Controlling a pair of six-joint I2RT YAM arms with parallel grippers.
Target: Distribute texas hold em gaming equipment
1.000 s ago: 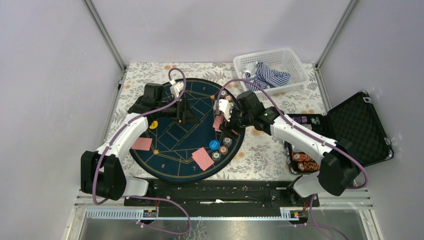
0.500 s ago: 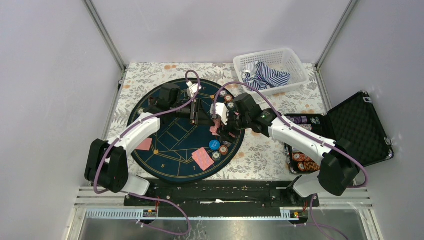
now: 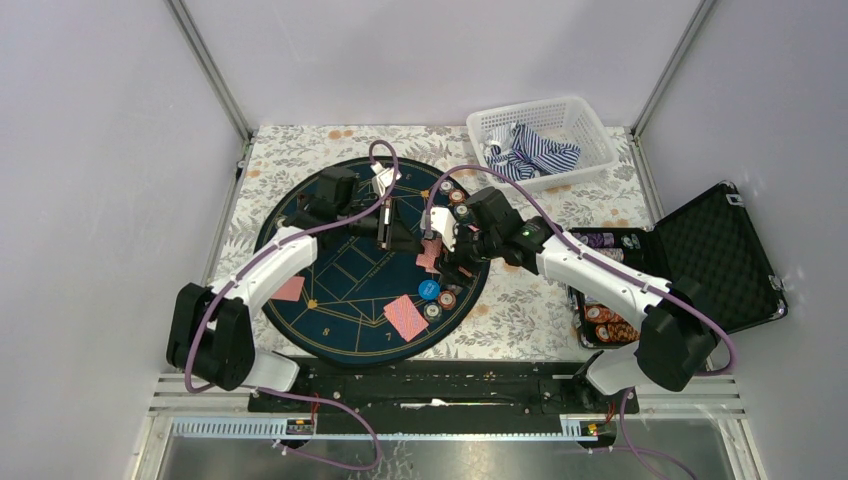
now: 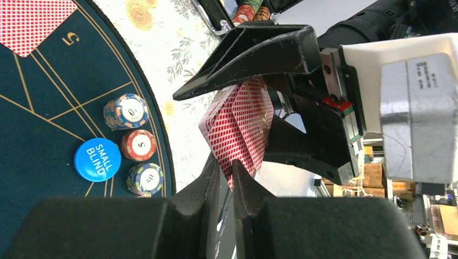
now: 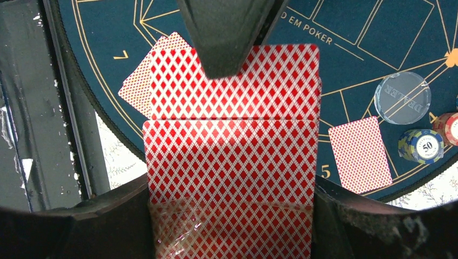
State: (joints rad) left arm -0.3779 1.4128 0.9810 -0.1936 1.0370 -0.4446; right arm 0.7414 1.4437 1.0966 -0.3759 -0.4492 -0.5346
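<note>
My right gripper (image 3: 440, 246) is shut on a deck of red-backed playing cards (image 5: 232, 183), held upright above the right side of the navy mat (image 3: 340, 290). The left gripper (image 4: 227, 167) has reached across and is shut on the corner of the top card (image 4: 237, 129), which stands a little proud of the deck. Its finger (image 5: 224, 38) covers that card's upper edge. On the mat lie a pair of cards (image 3: 405, 317), a single card (image 3: 287, 288), a blue small-blind disc (image 4: 97, 159) with chip stacks (image 4: 139, 144) beside it, and a clear dealer disc (image 5: 402, 96).
More chips (image 3: 450, 190) sit at the mat's far right edge. A white basket (image 3: 590, 125) of striped cloth stands at the back right. An open black case (image 3: 700, 260) holding chips (image 3: 600, 320) lies to the right. Both arms meet over the mat's right half.
My left arm swung right from the mat's middle to the deck, and its jaws closed on the top card. The right gripper shifted slightly with the deck, still gripping it.
</note>
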